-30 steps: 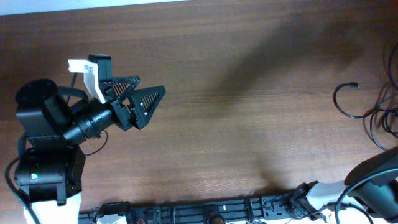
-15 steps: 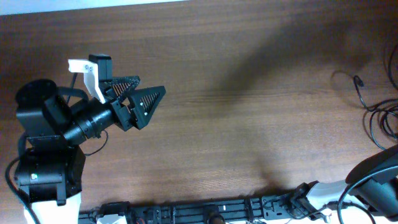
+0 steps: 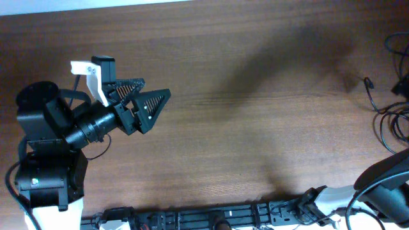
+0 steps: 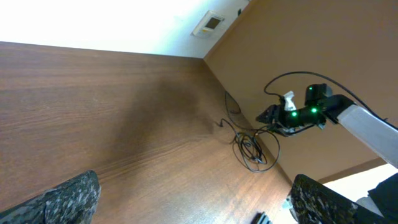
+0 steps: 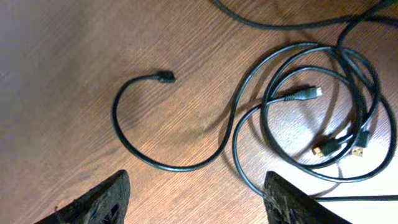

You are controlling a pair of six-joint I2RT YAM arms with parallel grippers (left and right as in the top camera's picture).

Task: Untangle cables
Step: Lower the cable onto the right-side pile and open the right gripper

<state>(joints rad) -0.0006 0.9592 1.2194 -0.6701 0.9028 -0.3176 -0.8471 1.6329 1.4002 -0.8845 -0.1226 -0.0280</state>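
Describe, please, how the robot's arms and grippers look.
The left arm is black with rounded joints, a white bracket by the wrist and a thin black cable at its base. The left gripper has triangular, rough-textured black fingers. The right arm has a pale grey link, and green lights glow near its wrist.

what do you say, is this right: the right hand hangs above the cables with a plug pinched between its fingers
Not quite. The right hand hangs above the cables, but its fingers are apart and hold nothing; the right wrist view shows the plugs lying on the table.
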